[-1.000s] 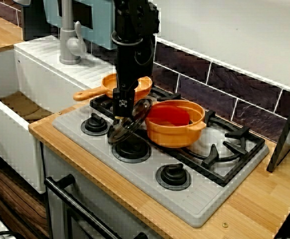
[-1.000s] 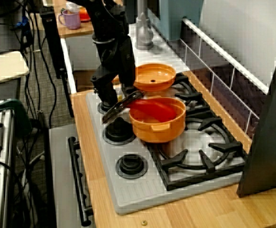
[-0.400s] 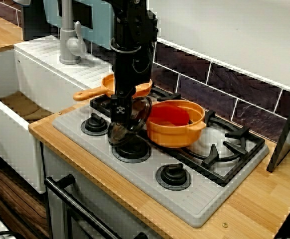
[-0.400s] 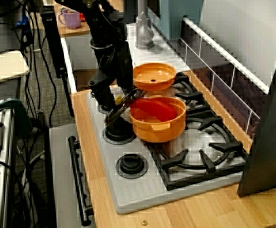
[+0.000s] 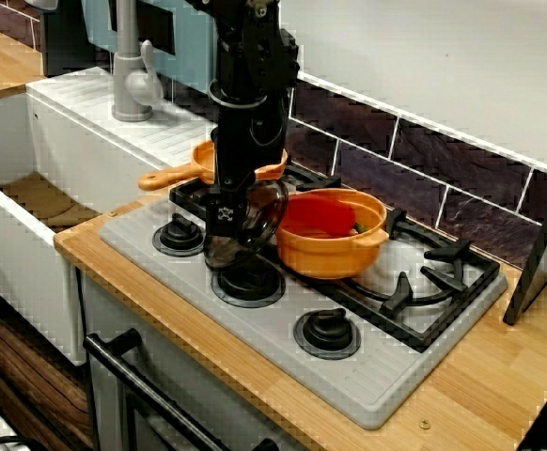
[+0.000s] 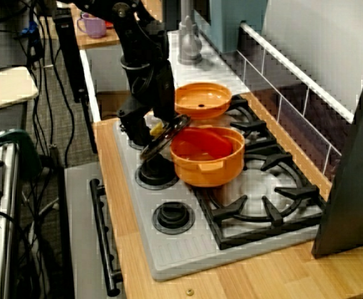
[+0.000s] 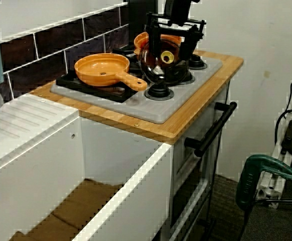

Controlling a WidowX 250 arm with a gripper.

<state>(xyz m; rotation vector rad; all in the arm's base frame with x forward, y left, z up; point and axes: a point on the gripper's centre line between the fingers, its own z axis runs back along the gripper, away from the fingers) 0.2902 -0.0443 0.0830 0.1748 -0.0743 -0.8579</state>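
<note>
Standing at the front of the stove, I see the black gripper hanging straight down over the left part of the hob. It is open around the knob of a glass lid, which is up on edge, steeply tilted, just above the grey stove top. From the sink end, the lid's yellow knob faces outwards between the two fingers. The lid's rim is close against the orange pot on its right; whether they touch I cannot tell. That pot sits on the black grate with something red inside, and it closes off the right side at lid height. Directly beneath the lid is the middle dial, with another dial to the left and a third further right, all low. Behind the arm an orange frying pan rests on the rear grate, its handle pointing forward and towards the sink, and behind that runs the dark tiled wall. The freest room is towards the front edge, over the strip of wooden counter, and upwards. Left of the hob the counter ends at the white sink and grey tap. At the far right a dark panel leans on the counter, well apart from the gripper.
</note>
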